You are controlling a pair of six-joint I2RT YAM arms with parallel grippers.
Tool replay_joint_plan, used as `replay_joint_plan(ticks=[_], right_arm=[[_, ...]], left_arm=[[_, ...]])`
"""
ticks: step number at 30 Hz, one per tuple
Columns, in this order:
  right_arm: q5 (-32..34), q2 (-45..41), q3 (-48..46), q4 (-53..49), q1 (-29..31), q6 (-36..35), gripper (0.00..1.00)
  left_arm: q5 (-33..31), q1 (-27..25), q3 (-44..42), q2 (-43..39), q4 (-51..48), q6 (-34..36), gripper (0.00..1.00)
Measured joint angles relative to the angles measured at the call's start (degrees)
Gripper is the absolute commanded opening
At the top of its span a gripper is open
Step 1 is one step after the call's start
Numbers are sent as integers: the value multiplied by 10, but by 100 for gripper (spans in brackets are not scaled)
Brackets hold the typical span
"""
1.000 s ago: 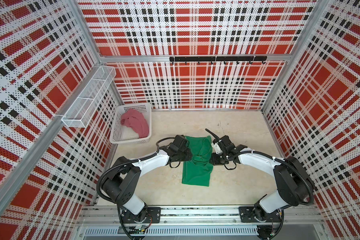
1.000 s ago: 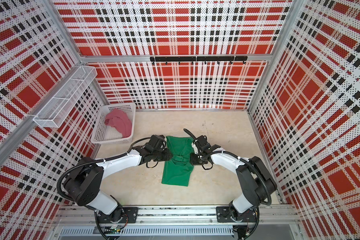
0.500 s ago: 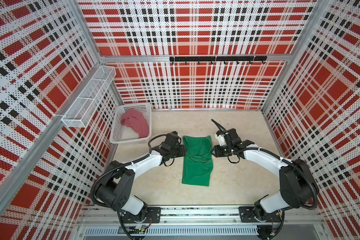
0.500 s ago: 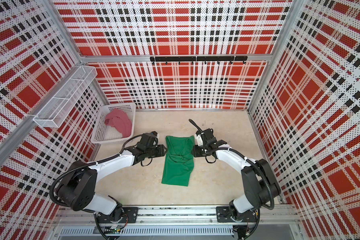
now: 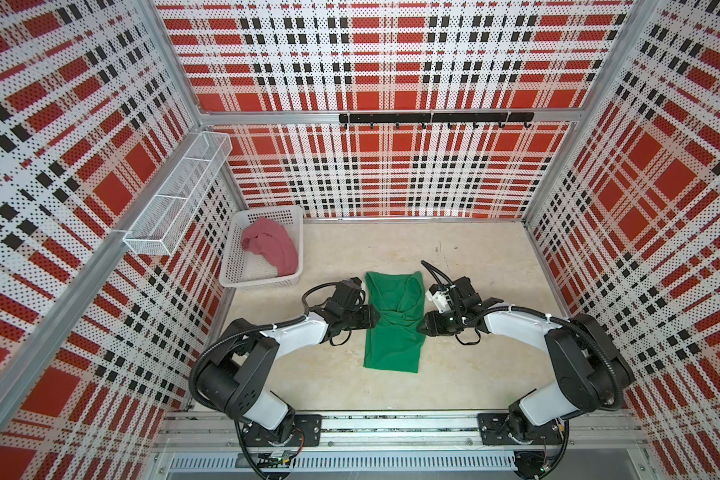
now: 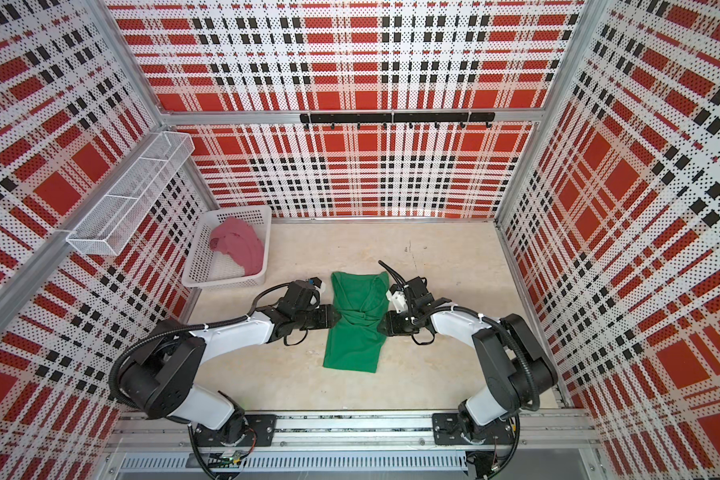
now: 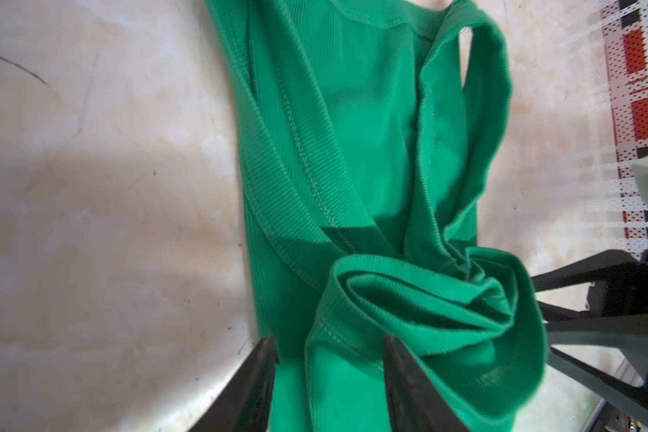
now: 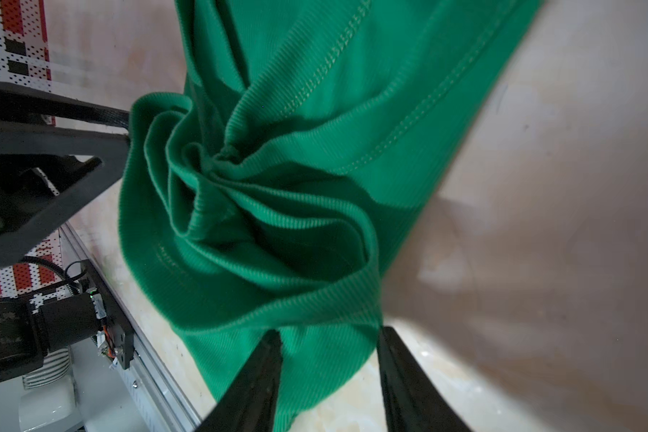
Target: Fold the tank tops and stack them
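Note:
The green tank top [image 5: 391, 345] [image 6: 356, 345] lies lengthwise on the table, straps at the far end, with a bunched twist of folds at its middle [image 7: 408, 299] [image 8: 240, 209]. My left gripper [image 5: 377, 319] [image 7: 328, 348] is open at the twist's left edge, with flat green cloth under the gap. My right gripper [image 5: 420, 326] [image 8: 328, 344] is open at the right edge, one finger over the cloth and one over bare table. The two grippers face each other across the twist. The pink tank top [image 5: 273, 249] [image 6: 240, 245] lies crumpled in the white basket [image 5: 258, 284].
The basket stands at the back left of the beige table. A white wire shelf [image 5: 179, 195] hangs on the left wall and a black hook rail [image 5: 435, 118] on the back wall. Plaid walls close in three sides. The arms' base rail [image 5: 391, 424] runs along the front.
One second ago both grippers were over the green cloth's middle. They let it go, drew outward with wider jaws, and now stand back at the garment's two side edges.

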Motion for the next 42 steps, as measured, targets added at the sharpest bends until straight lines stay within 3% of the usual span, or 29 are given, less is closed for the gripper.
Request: replay_joint_plan(ticks=[7, 10, 24, 32, 35, 36, 39, 42], right_arm=[[-9, 14, 0, 30, 0, 15, 4], [-13, 13, 1, 30, 0, 17, 0], [-46, -71, 3, 0, 0, 35, 0], [-30, -25, 34, 1, -4, 45, 0], [-19, 8, 43, 1, -11, 41, 11], [-15, 21, 48, 1, -14, 37, 18], [5, 44, 60, -2, -27, 26, 37], [30, 42, 72, -17, -38, 15, 41]], left_arm=[[9, 0, 1, 14, 12, -5, 11], [14, 0, 1, 7, 14, -7, 0], [18, 14, -23, -97, 15, -26, 0], [10, 47, -27, -67, 40, -40, 0], [11, 49, -26, -29, 57, -40, 0], [12, 50, -24, -15, 62, -40, 0], [12, 54, -9, 17, 67, -34, 29], [8, 63, 16, 24, 62, -24, 40]])
